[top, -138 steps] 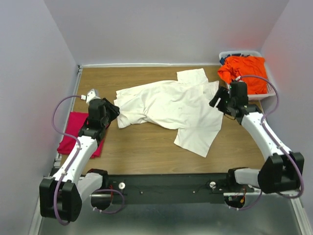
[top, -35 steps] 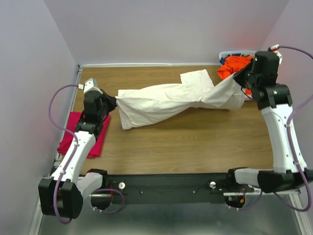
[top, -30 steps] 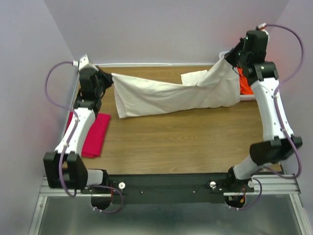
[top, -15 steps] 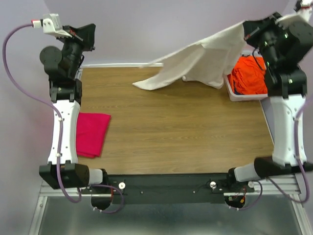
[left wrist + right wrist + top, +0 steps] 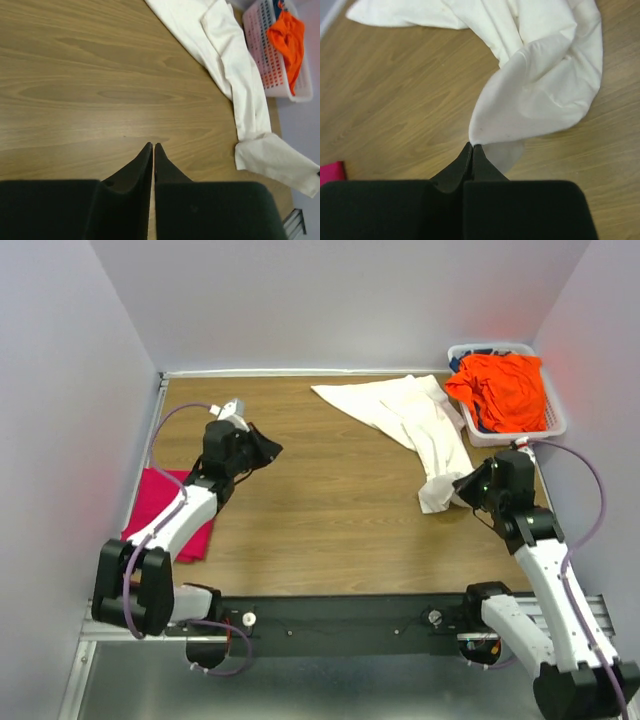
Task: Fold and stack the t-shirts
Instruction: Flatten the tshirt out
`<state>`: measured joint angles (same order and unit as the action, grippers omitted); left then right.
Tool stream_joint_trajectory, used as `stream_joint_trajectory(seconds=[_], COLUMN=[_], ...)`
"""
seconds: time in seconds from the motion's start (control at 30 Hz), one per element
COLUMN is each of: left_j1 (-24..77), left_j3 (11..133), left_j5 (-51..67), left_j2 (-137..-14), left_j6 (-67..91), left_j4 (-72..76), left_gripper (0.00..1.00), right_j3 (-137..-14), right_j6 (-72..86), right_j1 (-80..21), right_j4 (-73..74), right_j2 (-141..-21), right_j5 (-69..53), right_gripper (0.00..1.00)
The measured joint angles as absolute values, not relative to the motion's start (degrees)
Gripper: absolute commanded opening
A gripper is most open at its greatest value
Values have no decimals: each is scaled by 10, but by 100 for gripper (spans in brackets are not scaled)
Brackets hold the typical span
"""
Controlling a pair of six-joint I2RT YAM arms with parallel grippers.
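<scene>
With my left tool now narrow and empty after losing its corner, the cream-white t-shirt lies rumpled on the surface beside the basket, one end still pinched in my right tool, so it needs respreading.

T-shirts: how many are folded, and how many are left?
Done: the pink shirt looks folded, lying on the left. In hand: the right gripper pinches the rumpled white shirt. Left: fold it, then the orange shirt heaped in the basket, and stack all.
</scene>
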<state>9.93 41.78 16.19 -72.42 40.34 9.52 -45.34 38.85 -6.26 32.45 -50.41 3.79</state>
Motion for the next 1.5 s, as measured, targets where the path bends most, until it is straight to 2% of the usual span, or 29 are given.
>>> stream_joint_trajectory(seconds=[0.1, 0.2, 0.3, 0.4, 0.57, 0.83, 1.03, 1.23, 1.5], left_j1=[154, 193, 218, 241, 262, 265, 265, 265, 265], left_j3=[466, 543, 618, 695, 806, 849, 850, 850, 877], left_j5=[128, 86, 62, 44, 39, 46, 51, 50, 1], left_j2=[-769, -840, -914, -999, -1121, -1167, -1167, -1167, -1167], left_j6=[404, 398, 388, 373, 354, 338, 326, 326, 319], left_j4=[91, 89, 84, 71, 57, 40, 38, 30, -40], left_gripper=[33, 42, 45, 48, 48, 48, 48, 48, 48], right_j3=[-432, -438, -451, -495, -626, -832, -883, -878, -637], right_j6=[415, 422, 415, 404, 389, 379, 383, 379, 393], right_j1=[-63, -62, -62, -62, -62, -62, -63, -94, -234], right_j4=[338, 312, 265, 207, 142, 63, 40, 18, -85], right_j2=[-420, -438, -549, -710, -924, -1148, -1268, -1273, -1139], right_j5=[57, 69, 69, 67, 83, 129, 117, 92, 46], right_gripper=[0, 1, 0, 0, 1, 1, 0, 0, 0])
